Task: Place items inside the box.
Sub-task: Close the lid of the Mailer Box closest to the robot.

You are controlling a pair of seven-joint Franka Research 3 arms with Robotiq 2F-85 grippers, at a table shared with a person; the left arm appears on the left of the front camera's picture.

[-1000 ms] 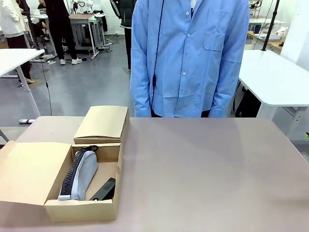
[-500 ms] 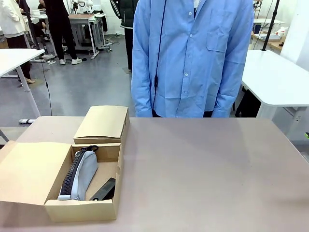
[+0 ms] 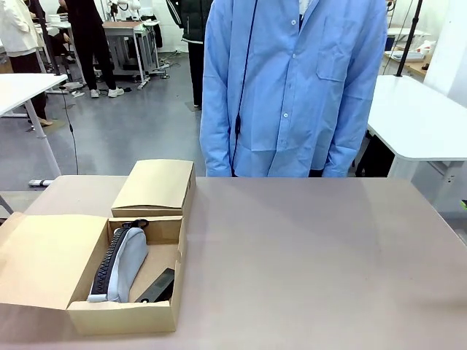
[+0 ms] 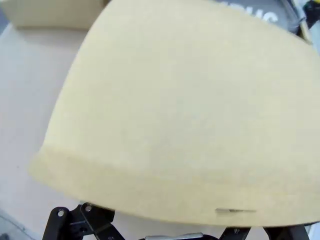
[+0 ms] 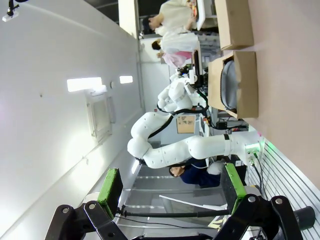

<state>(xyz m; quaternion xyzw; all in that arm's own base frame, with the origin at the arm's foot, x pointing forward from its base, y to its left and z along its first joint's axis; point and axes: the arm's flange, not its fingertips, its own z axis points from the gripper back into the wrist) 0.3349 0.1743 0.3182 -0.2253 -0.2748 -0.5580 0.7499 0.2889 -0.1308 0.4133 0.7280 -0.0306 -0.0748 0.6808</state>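
Observation:
The open cardboard box [image 3: 124, 317] sits at the table's near left. Inside it lie a grey zip pouch [image 3: 125, 266] with a black zipper and a small black stapler [image 3: 157, 286]. In the left wrist view a box flap [image 4: 190, 110] lies close before the camera. It hides the fingers, so only my left gripper's black knuckles [image 4: 85, 222] show, and the pouch's lettered side [image 4: 260, 12] peeks past the top. My right gripper [image 5: 171, 186] stands open in the air with nothing between its green pads, far from the box [image 5: 247, 107].
A second, closed cardboard box [image 3: 155, 186] stands right behind the open one. A person in a blue shirt [image 3: 292, 87] stands at the far edge, hands out of sight. The table [image 3: 314, 255] is bare from the middle to the right.
The person has shifted slightly to the right. The box and its contents have not moved.

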